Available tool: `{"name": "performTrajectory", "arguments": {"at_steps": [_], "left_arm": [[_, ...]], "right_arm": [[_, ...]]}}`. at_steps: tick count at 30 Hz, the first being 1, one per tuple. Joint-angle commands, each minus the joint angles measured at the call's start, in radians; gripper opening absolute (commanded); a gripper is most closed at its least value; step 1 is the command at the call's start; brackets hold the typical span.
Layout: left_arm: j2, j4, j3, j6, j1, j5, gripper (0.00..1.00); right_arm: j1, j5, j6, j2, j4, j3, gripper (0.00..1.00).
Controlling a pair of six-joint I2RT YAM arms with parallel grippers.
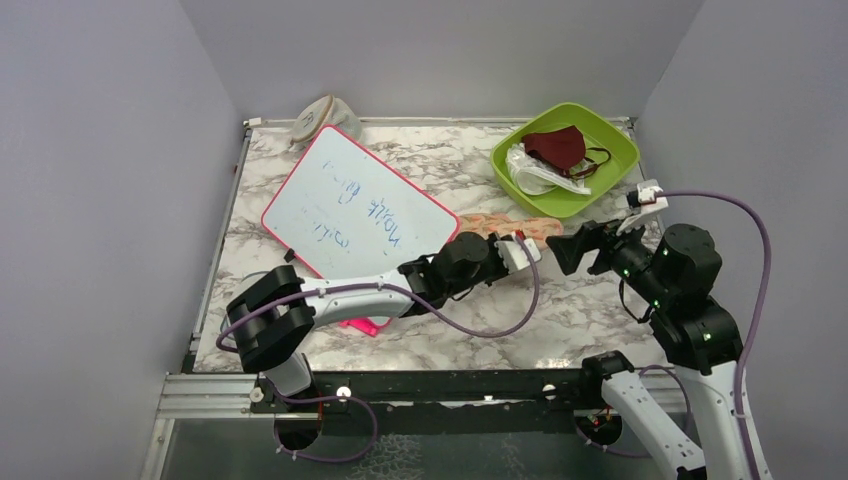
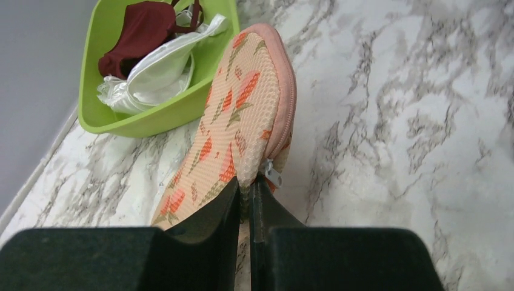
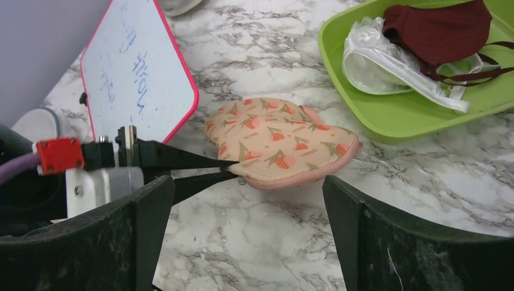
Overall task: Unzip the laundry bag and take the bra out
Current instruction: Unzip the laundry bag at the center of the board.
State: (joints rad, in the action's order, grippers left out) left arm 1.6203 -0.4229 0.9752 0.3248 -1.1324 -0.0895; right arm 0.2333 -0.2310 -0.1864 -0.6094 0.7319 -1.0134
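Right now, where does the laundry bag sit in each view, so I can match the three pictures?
Top external: laundry bag right of centre, between the whiteboard and the green tray.
Left wrist: laundry bag at centre, its near edge pinched by the left claw.
Right wrist: laundry bag at centre, left claw gripping its left edge.
Shared landmark: the green tray, beside the bag everywhere.

Blue scrawl on whiteboard point(image 1: 355, 210), unreadable
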Motion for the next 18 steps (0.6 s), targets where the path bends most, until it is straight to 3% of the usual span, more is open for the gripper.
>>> {"name": "performTrajectory", "arguments": {"at_steps": [1, 4, 8, 14, 18], "left_arm": [[0.009, 0.15, 0.125, -0.229, -0.002, -0.062, 0.0], [0.021, 0.211, 0.17, -0.3, 0.0, -0.036, 0.0], [0.024, 0.252, 0.2, -0.339, 0.005, 0.003, 0.0], [0.045, 0.304, 0.229, -0.394, 0.037, -0.012, 0.0], [0.044, 0.287, 0.226, -0.468, 0.087, 0.081, 0.0]], "right_arm": [[-0.003, 0.028, -0.119, 0.024, -0.031, 0.002, 0.87], [-0.003, -0.063, -0.224, 0.001, -0.014, 0.05, 0.78], [-0.003, -0.031, -0.319, -0.007, 0.005, 0.132, 0.67], [-0.003, 0.024, -0.299, 0.028, -0.04, 0.167, 0.45], [-0.003, 0.051, -0.294, 0.047, -0.061, 0.193, 0.45]]}}
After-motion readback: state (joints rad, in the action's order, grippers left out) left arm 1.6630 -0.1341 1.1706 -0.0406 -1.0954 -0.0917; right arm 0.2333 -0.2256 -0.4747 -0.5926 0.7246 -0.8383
